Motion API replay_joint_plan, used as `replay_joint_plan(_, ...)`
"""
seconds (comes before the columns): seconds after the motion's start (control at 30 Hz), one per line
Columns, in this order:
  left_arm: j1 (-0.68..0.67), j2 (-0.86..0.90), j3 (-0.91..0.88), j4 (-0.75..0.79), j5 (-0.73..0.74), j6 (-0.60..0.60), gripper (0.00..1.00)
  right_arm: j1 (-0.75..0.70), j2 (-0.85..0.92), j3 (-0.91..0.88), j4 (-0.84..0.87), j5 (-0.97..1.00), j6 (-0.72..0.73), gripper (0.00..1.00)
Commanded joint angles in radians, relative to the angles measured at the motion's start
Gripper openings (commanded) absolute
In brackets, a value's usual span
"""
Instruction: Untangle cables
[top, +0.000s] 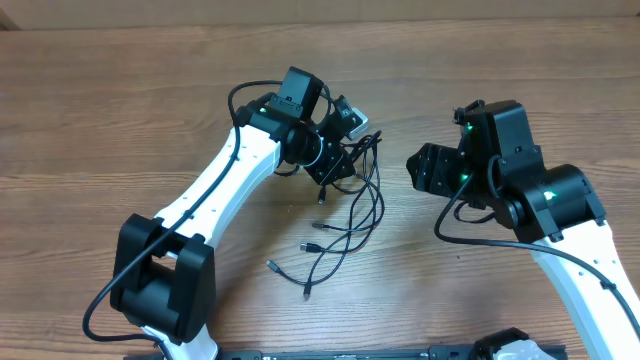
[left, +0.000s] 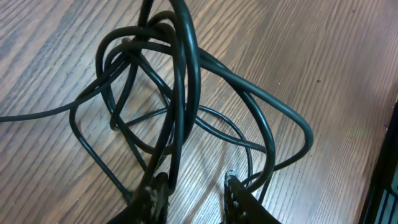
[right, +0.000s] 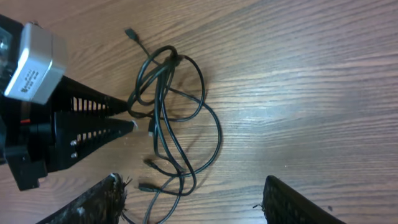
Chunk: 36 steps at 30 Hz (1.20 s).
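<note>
Now, left claw (right: 132, 114) part open at tangled cables (left: 189, 81).

White arms (top: 215, 190), black joints (top: 165, 275), green lights (top: 466, 127)

Cables (top: 345, 215) on table (top: 120, 100); left gripper (top: 335, 168) at bundle's far end; right gripper (top: 425, 170) well apart, rightward.

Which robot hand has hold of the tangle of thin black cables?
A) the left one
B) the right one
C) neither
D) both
C: the left hand stands part open by the cables at one end of the tangle, while the right hand stands open, away from them.
</note>
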Motion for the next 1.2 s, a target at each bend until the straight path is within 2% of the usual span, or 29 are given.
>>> replay_joint_plan(0.0,-0.001,0.018,-0.005,0.006,-0.014,-0.014,0.28,-0.003,-0.001,0.004,-0.001,-0.006,-0.008,0.69)
replay_joint_plan(0.1,-0.001,0.018,-0.005,0.01,-0.014,-0.013,0.26,-0.003,-0.001,0.004,-0.006,-0.006,-0.008,0.69)
replay_joint_plan(0.23,-0.001,0.019,-0.005,0.018,-0.015,-0.013,0.32,-0.003,-0.001,0.004,-0.007,-0.024,-0.019,0.68)
replay_joint_plan(0.37,-0.002,0.028,-0.005,0.055,-0.021,-0.03,0.22,-0.003,-0.001,0.004,-0.003,-0.079,-0.055,0.67)
replay_joint_plan(0.57,-0.003,0.044,-0.005,0.077,-0.02,-0.048,0.18,-0.003,-0.001,0.004,-0.003,-0.096,-0.057,0.67)
replay_joint_plan(0.7,-0.005,0.046,-0.005,0.077,-0.021,-0.048,0.23,-0.003,-0.001,0.004,-0.004,-0.096,-0.057,0.66)
replay_joint_plan(0.73,-0.005,0.046,-0.005,0.077,-0.021,-0.048,0.22,-0.003,-0.001,0.004,-0.005,-0.098,-0.057,0.66)
replay_joint_plan(0.83,-0.006,0.046,-0.005,0.077,-0.021,-0.058,0.04,-0.003,-0.001,0.004,-0.004,-0.099,-0.057,0.66)
replay_joint_plan(1.1,-0.004,0.04,-0.003,0.026,-0.017,-0.119,0.04,-0.003,-0.001,0.004,-0.004,-0.098,-0.061,0.66)
replay_joint_plan(1.17,-0.003,0.026,0.007,-0.019,-0.017,-0.118,0.04,-0.003,-0.001,0.004,-0.008,-0.098,-0.061,0.7)
